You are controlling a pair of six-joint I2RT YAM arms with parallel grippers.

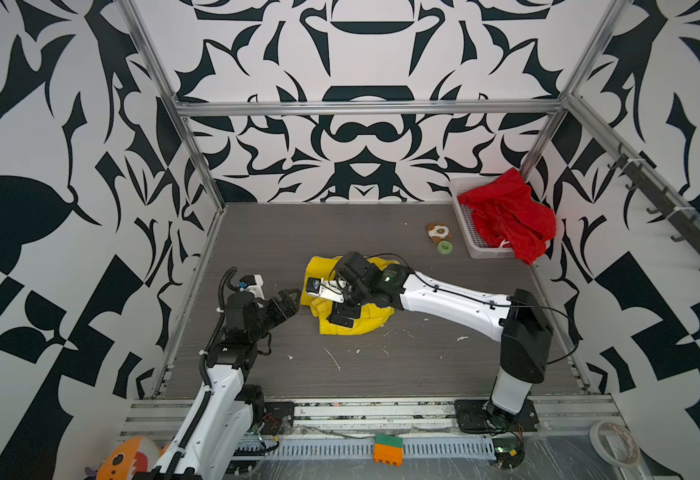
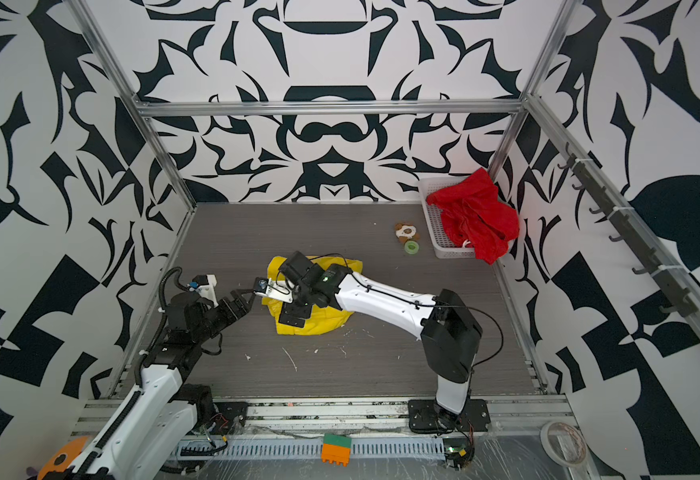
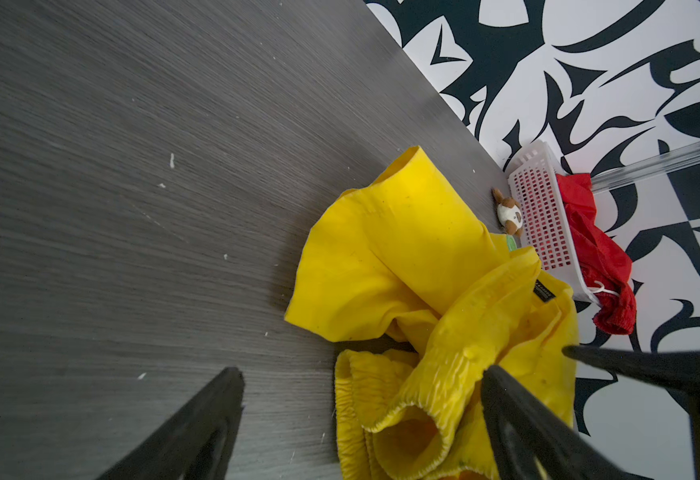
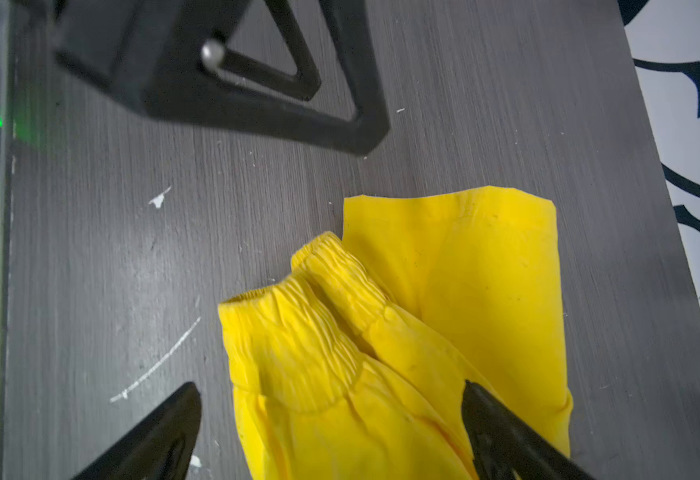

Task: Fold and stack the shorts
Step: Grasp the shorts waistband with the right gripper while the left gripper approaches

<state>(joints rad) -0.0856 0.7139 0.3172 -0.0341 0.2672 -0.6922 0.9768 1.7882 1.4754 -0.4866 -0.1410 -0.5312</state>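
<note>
Yellow shorts [image 1: 369, 321] lie unfolded and rumpled mid-surface [image 1: 340, 232], right jaws spread wide over them & left jaws wide beside them, both empty, so I'd say under halfway: red shorts [image 1: 510, 212] sit heaped in the basket [image 1: 464, 226], unfolded, w/ no stack yet.

Shorts: 2 prs, 1 yellow pr [image 1: 361, 324], 1 red pr [image 1: 510, 212]. White basket [image 1: 469, 226] x1. Plush toy [image 1: 437, 232] x1. Green ring [image 1: 444, 247] x1.

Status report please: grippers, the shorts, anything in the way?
Left gripper open, beside yellow shorts. Right gripper open over their waistband. Yellow shorts crumpled, unfolded; red shorts hang over basket. Plush toy apart, near basket.
</note>
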